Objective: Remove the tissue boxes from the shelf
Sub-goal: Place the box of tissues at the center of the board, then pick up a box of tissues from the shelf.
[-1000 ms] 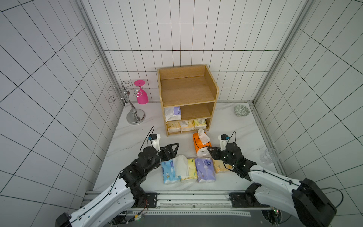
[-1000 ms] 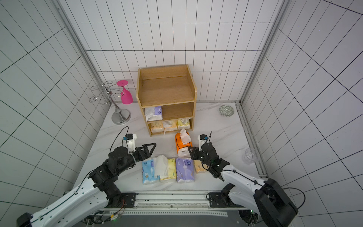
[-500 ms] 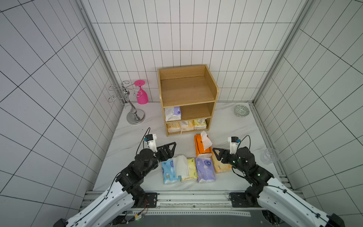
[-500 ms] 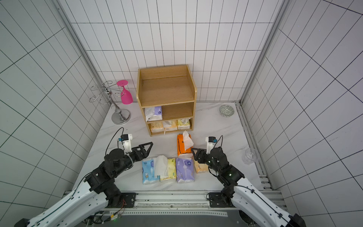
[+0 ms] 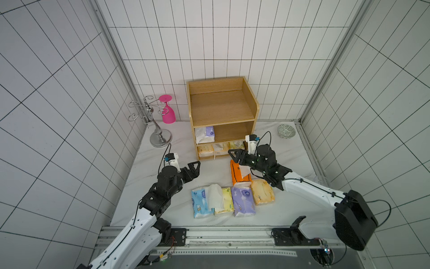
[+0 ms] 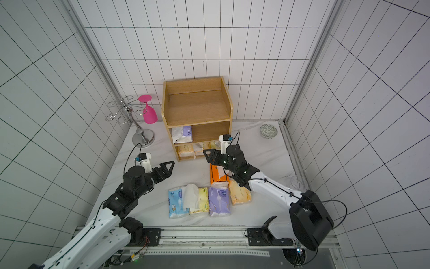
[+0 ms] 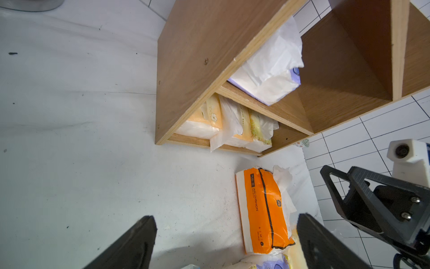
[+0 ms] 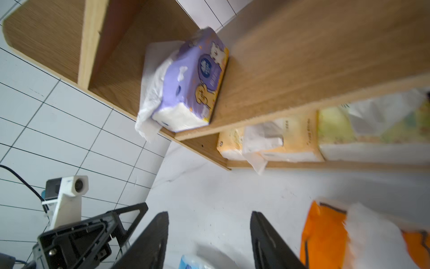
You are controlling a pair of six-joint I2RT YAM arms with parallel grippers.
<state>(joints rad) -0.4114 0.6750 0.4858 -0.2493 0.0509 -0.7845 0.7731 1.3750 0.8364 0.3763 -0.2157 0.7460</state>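
Note:
The light-wood shelf (image 5: 221, 111) holds a purple tissue pack (image 5: 204, 134) on its middle tier and three pale packs (image 5: 220, 149) on the bottom tier. On the table lie light blue (image 5: 199, 202), yellow (image 5: 226, 202), purple (image 5: 243, 201), pale orange (image 5: 263, 192) and orange (image 5: 239, 174) packs. My right gripper (image 5: 235, 157) hovers open and empty above the orange pack (image 8: 323, 233), facing the shelf front (image 8: 279, 58). My left gripper (image 5: 194, 166) is open and empty over bare table left of the orange pack (image 7: 263, 209), short of the shelf (image 7: 197, 58).
A silver wire cup rack (image 5: 149, 116) with a pink glass (image 5: 168, 111) stands left of the shelf. A patterned small bowl (image 5: 286, 131) sits at the back right. A clear glass (image 5: 322, 180) stands at the table's right edge.
My right gripper has left the orange pack on the table, its jaws wider, and moved up towards the shelf front. My left gripper has edged towards the shelf.

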